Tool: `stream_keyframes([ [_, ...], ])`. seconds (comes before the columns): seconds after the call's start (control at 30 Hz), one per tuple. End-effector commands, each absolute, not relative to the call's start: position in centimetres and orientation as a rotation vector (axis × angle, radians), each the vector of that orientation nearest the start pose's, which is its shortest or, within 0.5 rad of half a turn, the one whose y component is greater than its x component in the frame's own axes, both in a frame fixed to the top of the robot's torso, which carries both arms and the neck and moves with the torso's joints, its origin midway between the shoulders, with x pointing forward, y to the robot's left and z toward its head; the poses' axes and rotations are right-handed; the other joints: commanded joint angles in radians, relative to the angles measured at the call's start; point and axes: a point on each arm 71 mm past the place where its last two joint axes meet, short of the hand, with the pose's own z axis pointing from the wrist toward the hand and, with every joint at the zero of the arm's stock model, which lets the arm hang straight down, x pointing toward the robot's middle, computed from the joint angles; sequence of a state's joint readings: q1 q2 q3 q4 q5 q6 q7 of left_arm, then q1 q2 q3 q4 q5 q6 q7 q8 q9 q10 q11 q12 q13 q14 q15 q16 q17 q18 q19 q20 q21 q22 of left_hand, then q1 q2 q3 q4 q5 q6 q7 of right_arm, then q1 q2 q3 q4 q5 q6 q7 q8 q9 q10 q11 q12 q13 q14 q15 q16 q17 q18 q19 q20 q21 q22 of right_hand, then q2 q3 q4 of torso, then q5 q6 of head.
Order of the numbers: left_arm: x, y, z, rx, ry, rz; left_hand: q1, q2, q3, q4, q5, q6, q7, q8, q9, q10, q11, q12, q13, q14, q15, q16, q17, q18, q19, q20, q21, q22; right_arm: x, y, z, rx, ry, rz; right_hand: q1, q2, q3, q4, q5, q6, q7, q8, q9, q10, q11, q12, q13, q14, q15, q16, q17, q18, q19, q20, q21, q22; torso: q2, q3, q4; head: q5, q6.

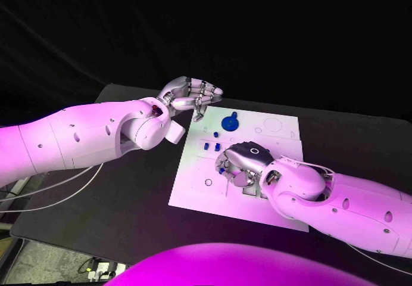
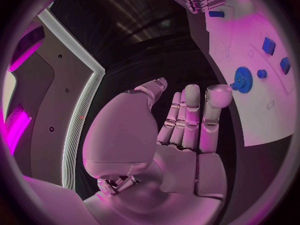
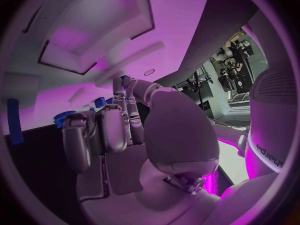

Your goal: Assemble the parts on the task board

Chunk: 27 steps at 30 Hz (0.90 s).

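Hands apart: right hand (image 1: 243, 159) low over task board (image 1: 193, 190), left hand (image 1: 190, 95) raised.

Black desk (image 1: 128, 196), matte, dark all round the middle. White task board (image 1: 193, 190) lying flat at the centre of it, set slightly askew to the desk's edges, far corners toward the back. Seen from the left wrist, same board (image 2: 262, 120) pale against the dark top. On the board: a blue gear-shaped part (image 1: 230, 123) near the far edge, two small blue pieces (image 1: 211, 145) just beside each other toward the middle, printed circle outlines (image 1: 274, 126) close to the far right corner. Near side of the board bare white. Cables (image 1: 52, 187) trailing off the desk's left side.
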<state>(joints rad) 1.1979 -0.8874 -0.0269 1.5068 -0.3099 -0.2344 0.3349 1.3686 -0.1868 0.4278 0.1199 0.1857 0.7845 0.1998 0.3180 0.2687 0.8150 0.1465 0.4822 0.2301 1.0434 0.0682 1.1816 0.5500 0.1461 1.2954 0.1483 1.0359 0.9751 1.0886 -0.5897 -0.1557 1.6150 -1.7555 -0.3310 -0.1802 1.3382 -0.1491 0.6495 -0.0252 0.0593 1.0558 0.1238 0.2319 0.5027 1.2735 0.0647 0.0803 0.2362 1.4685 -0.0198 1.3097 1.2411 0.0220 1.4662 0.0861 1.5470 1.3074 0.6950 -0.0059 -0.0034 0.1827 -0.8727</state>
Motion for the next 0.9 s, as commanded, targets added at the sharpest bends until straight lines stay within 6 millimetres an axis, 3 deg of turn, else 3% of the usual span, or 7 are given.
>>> stream_keyframes([
  [0.03,48.9,22.4,-17.3,-0.791,1.556,-1.477,0.008,-0.001,0.0,-0.005,0.004,-0.006,0.015,0.003,0.001,-0.006,0.002,0.002,0.001,-0.006,-0.002,-0.005,-0.001,-0.009,-0.007,-0.001,-0.005,0.0,39.6,-5.0,-25.7,-0.61,1.703,0.799,-0.007,0.002,-0.007,0.001,0.004,-0.002,0.006,0.003,0.003,-0.001,-0.007,-0.005,-0.001,0.039,-0.001,-0.005,-0.004,-0.011,0.078,0.0,-0.008,0.224,-0.001,-0.0004,-0.0003,-0.001,0.0],
  [0.33,48.9,22.4,-17.3,-0.792,1.557,-1.476,0.008,-0.001,0.0,-0.005,0.004,-0.006,0.015,0.003,0.001,-0.006,0.002,0.002,0.001,-0.006,-0.002,-0.005,-0.001,-0.009,-0.007,-0.001,-0.005,0.0,39.7,-5.2,-26.0,-0.616,1.723,0.783,-0.016,-0.004,-0.013,0.005,0.0,-0.01,0.007,-0.002,0.002,-0.006,-0.005,-0.009,0.0,0.037,0.001,-0.009,-0.011,-0.009,0.073,0.001,-0.013,0.217,-0.001,-0.0002,-0.0016,0.0,0.0],
  [0.53,48.9,22.4,-17.3,-0.792,1.558,-1.477,0.009,0.0,0.0,-0.005,0.004,-0.009,0.015,0.006,0.002,-0.01,0.002,0.008,0.003,-0.007,-0.002,-0.005,-0.001,-0.009,-0.008,0.0,-0.004,0.0,39.8,-5.3,-25.8,-0.59,1.697,0.796,-0.043,-0.036,-0.004,0.019,-0.002,-0.108,0.034,-0.066,-0.026,-0.089,0.022,-0.021,-0.013,0.028,0.025,-0.029,-0.041,0.006,0.037,0.019,-0.059,0.164,-0.002,0.0,-0.0016,-0.001,0.0],
  [0.6,48.9,22.4,-17.3,-0.792,1.559,-1.478,0.009,0.0,0.0,-0.005,0.004,-0.009,0.015,0.006,0.002,-0.01,0.002,0.008,0.003,-0.007,-0.002,-0.005,-0.001,-0.009,-0.008,0.0,-0.004,0.0,39.8,-5.4,-25.7,-0.578,1.68,0.801,-0.056,-0.061,-0.006,0.025,-0.007,-0.175,0.019,-0.103,-0.04,-0.133,0.022,-0.016,-0.024,0.022,0.024,-0.042,-0.059,0.015,0.016,0.023,-0.086,0.134,-0.001,0.0002,-0.0016,-0.001,0.0],
  [0.7,48.9,22.4,-17.3,-0.792,1.56,-1.478,0.009,0.001,0.0,-0.005,0.004,-0.009,0.015,0.007,0.002,-0.01,0.002,0.008,0.003,-0.007,-0.002,-0.005,-0.001,-0.008,-0.009,0.0,-0.005,-0.001,39.8,-5.6,-25.4,-0.558,1.654,0.806,-0.066,-0.075,-0.025,0.034,0.0,-0.218,0.008,-0.125,-0.046,-0.159,0.027,-0.012,-0.03,0.015,0.028,-0.056,-0.079,0.021,0.002,0.026,-0.108,0.112,-0.001,0.0005,-0.0009,-0.002,0.0],
  [0.9,48.9,22.5,-17.3,-0.793,1.561,-1.477,0.009,0.001,0.001,-0.005,0.004,-0.009,0.015,0.007,0.003,-0.012,0.002,0.009,0.003,-0.007,-0.002,-0.005,-0.001,-0.008,-0.009,0.0,-0.006,-0.002,39.6,-6.9,-24.7,-0.527,1.622,0.803,-0.065,-0.078,-0.035,0.036,-0.002,-0.231,0.0,-0.131,-0.047,-0.172,0.029,-0.009,-0.032,0.014,0.029,-0.059,-0.086,0.023,-0.002,0.027,-0.115,0.105,-0.002,0.0004,-0.0023,-0.004,0.0],
])
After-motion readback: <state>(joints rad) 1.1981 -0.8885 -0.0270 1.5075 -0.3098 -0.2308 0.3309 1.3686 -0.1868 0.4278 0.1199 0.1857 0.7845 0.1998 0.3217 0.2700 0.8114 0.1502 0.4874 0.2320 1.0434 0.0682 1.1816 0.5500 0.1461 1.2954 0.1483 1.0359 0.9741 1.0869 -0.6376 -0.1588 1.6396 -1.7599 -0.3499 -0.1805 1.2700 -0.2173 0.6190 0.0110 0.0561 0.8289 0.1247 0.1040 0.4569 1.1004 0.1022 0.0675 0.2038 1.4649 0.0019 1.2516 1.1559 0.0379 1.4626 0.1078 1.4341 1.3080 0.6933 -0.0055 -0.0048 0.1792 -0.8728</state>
